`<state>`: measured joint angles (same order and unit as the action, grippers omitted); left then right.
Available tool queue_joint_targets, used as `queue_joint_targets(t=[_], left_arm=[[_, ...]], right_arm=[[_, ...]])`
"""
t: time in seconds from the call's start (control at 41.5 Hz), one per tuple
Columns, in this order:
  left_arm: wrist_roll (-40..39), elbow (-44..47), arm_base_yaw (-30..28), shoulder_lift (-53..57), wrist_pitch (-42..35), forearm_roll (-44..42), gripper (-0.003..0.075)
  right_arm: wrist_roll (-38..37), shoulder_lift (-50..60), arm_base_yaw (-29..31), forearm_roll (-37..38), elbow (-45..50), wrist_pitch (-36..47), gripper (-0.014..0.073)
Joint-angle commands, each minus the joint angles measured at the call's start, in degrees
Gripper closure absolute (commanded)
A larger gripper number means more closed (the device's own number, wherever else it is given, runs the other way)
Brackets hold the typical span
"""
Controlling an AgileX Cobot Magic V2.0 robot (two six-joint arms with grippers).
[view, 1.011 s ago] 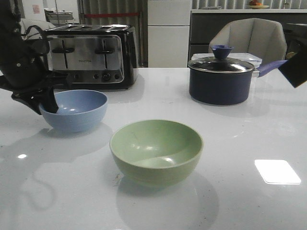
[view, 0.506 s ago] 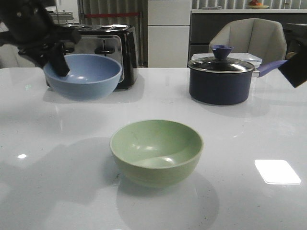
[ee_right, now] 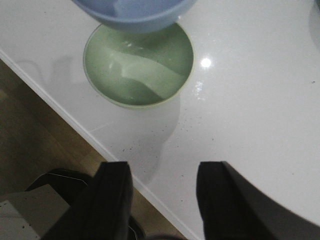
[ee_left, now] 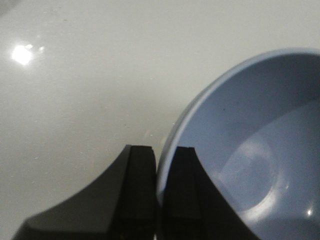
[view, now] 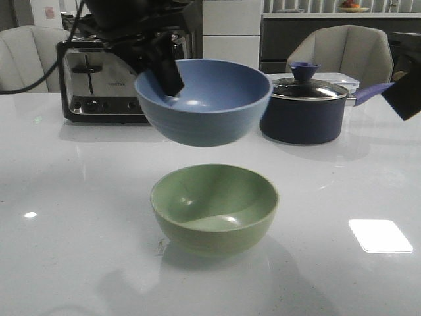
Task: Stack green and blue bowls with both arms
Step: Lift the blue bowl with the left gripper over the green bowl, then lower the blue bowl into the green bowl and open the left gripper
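Front view, left to right: toaster (view: 108, 79) at the back of the white counter (view: 66, 217), behind the left jaws. Left gripper (view: 168, 76) has its jaws pinched tight on the near-left rim of the blue bowl (view: 204, 102), one finger inside the bowl, one outside. Bowl is held in the air, roughly level, clear of the counter. Green bowl (view: 214, 207) sits upright on the counter right under the blue one, not touching it, gap between them. Navy lidded saucepan (view: 304, 108) stands farther back, beyond the held bowl on its right. Right arm shows only as a dark block at the far right edge. From the right wrist camera: right gripper (ee_right: 160, 192) jaws spread wide, holding nothing, hanging over the counter edge, well apart from both bowls, which lie out ahead of the fingertips.
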<state>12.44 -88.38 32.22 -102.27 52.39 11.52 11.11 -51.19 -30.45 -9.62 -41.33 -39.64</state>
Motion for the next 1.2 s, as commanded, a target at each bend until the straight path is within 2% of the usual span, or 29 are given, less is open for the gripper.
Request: queue_joint_targets(t=[0.0, 0.602, 0.674, 0.819, 0.867, 1.059, 1.18], left_arm=[[0.91, -1.27, 1.99, 2.07, -1.64, 1.10, 0.0627], [0.91, -1.23, 2.85, -7.27, -0.27, 1.30, 0.0620], [0.91, -1.23, 2.85, -7.31, -0.27, 1.30, 0.0567], [0.91, -1.23, 2.85, -7.31, -0.19, 1.30, 0.0360], [0.91, -1.36, 2.85, -7.31, -0.19, 1.30, 0.0315], [0.91, -1.50, 2.85, -3.88, -0.25, 1.30, 0.0295], [0.91, -1.50, 2.85, 2.31, -0.01, 1.07, 0.0295]], right_arm=[[0.68, 0.49, -0.07, 0.05, -1.65, 2.96, 0.0168], [0.68, 0.49, -0.07, 0.05, -1.65, 2.96, 0.0168], [0.68, 0.49, -0.07, 0.05, -1.65, 2.96, 0.0168], [0.68, 0.49, -0.07, 0.05, -1.65, 2.96, 0.0168], [0.68, 0.49, -0.07, 0.05, -1.65, 2.96, 0.0168], [0.68, 0.49, -0.07, 0.05, -1.65, 2.96, 0.0168], [0.68, 0.49, -0.07, 0.05, -1.65, 2.96, 0.0168]])
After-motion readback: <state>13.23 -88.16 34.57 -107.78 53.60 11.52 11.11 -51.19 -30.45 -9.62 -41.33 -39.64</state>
